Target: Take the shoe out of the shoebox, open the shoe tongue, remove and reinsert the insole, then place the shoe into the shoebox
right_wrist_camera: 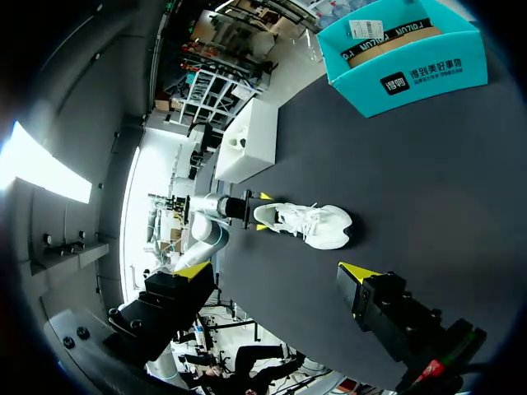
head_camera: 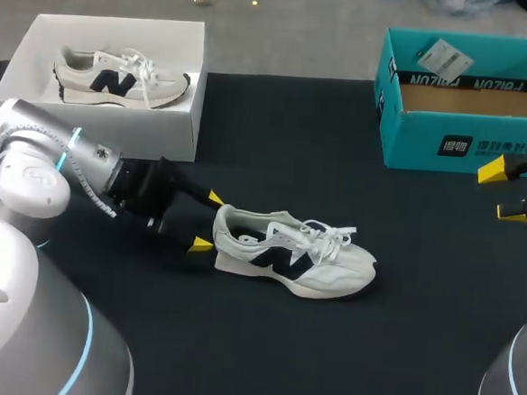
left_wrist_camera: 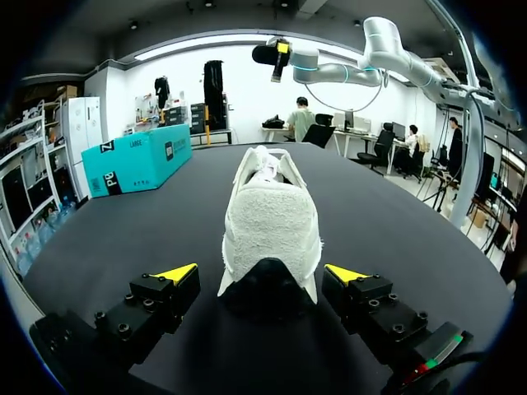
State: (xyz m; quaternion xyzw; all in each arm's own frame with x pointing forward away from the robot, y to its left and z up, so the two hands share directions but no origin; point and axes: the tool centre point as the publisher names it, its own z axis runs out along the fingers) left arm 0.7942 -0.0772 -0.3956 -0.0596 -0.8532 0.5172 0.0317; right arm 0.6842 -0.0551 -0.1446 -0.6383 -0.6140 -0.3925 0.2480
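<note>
The left gripper (head_camera: 208,221) holds its fingers (left_wrist_camera: 174,273) wide either side of the heel of the white fabric sneaker (head_camera: 291,254) on the black desk (head_camera: 276,144), apparently not touching, so an uneven squeeze could skid or twist it

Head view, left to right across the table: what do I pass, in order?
white box with a spare shoe in it → left pincer → shoe on the table → teal box
</note>
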